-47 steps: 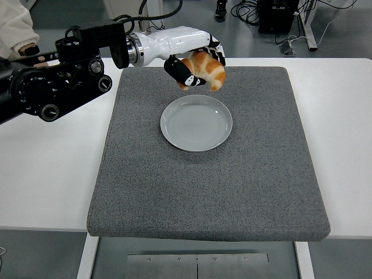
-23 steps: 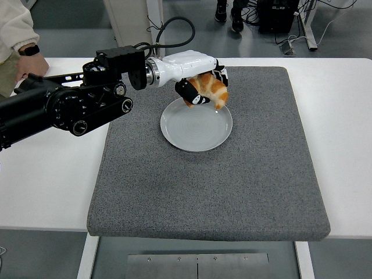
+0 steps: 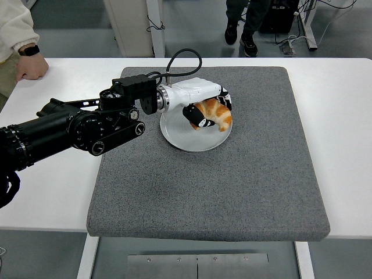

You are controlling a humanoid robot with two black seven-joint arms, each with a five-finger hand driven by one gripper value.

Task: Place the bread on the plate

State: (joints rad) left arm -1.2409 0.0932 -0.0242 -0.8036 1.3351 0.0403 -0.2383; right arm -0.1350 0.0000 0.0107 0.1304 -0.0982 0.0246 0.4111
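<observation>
I see a grey mat [image 3: 232, 186] covering most of the white table [image 3: 343, 116]. A person's hand [image 3: 30, 67] rests on the table's far left corner, well apart from the work area; a person's legs and shoes [image 3: 247, 35] show on the floor beyond the far edge. Nothing lies between the hand and the plate.

My left arm [image 3: 75, 128] reaches in from the left over the mat. The left hand [image 3: 203, 104] sits above the white plate [image 3: 189, 136], on the far half of the mat. Its fingers [image 3: 195, 114] are curled around the bread [image 3: 216, 114], a golden croissant-like piece. The bread hangs over the plate's right part, low and close to it; I cannot tell whether it touches the surface.
</observation>
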